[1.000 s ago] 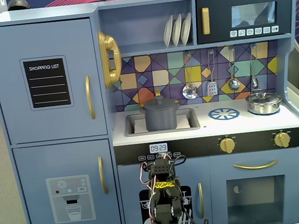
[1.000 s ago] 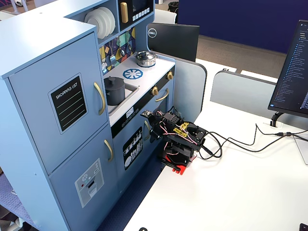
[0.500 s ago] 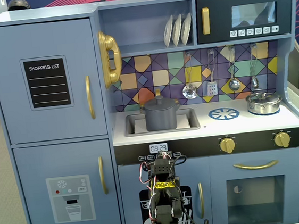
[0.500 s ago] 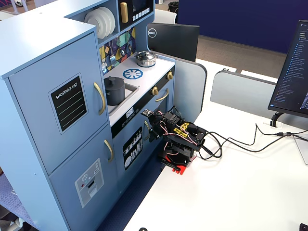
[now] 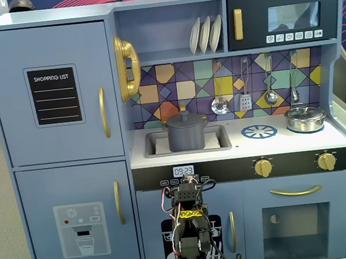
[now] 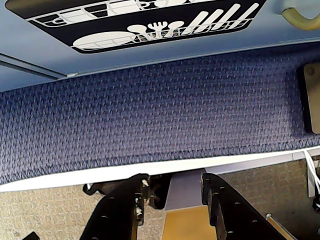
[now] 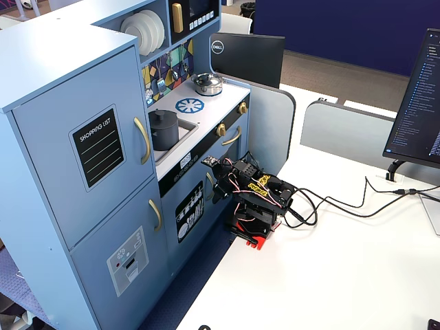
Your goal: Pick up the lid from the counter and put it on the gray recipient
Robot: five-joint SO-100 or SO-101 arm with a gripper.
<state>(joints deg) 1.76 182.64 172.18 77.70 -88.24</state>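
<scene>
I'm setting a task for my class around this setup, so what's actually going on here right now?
Nothing is being handled at this moment. The small robot arm sits folded on the white table in front of the toy kitchen, and its gripper is open and empty, pointing at the blue carpet. The gray pot stands in the sink with its dark lid already on top. A silver pot sits at the right of the counter.
</scene>
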